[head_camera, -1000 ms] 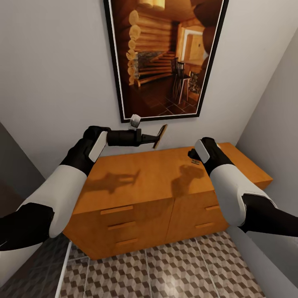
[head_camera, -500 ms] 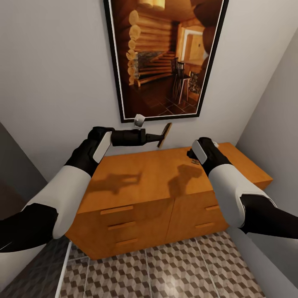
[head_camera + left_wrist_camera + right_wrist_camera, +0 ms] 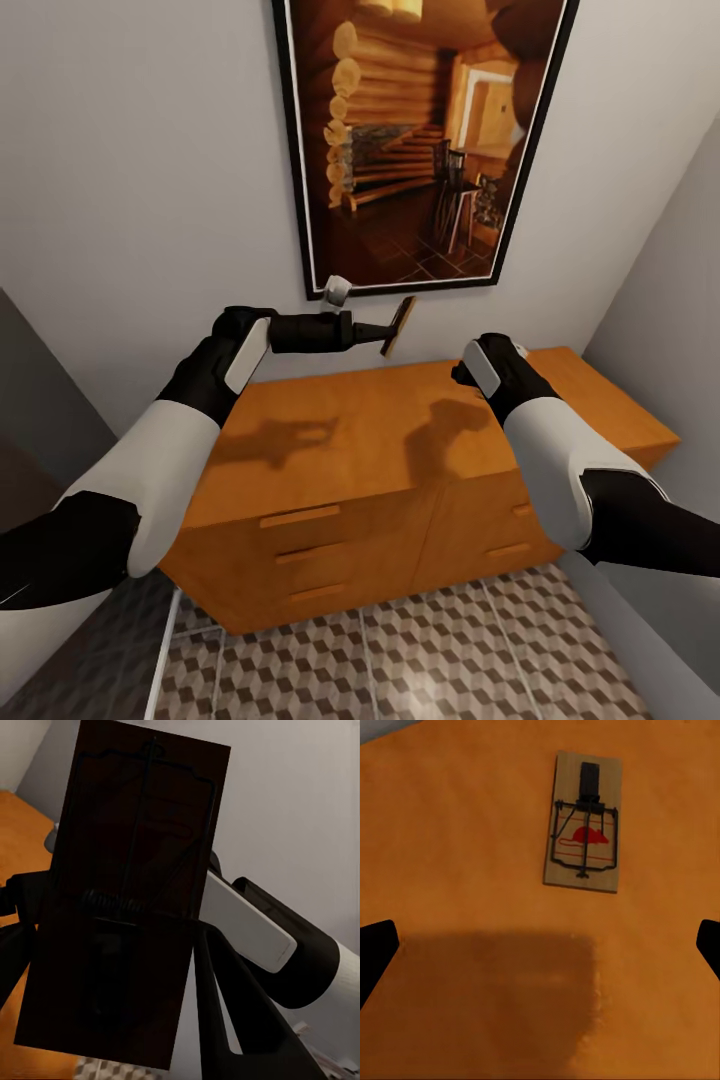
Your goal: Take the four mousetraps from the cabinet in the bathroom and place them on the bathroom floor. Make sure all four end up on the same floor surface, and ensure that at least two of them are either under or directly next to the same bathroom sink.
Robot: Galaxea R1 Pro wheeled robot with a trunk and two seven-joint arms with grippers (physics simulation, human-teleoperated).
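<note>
your view has swung left. centre frame, your left claw (image 3: pixel 385 333) still pinches one mousetrap (image 3: pixel 402 322) above the cabinet (image 3: pixel 340 440); your right claw (image 3: pixel 540 945), spread, hovers over another mousetrap (image 3: pixel 583 821) on top. carry yours to the floor (image 3: pixel 430 660) next.

Orange-brown cabinet (image 3: pixel 340 440); tan mousetrap (image 3: pixel 583 821) w/ red mouse print, black wire; floor (image 3: pixel 420 660) brown/beige/white cube tiles.
</note>
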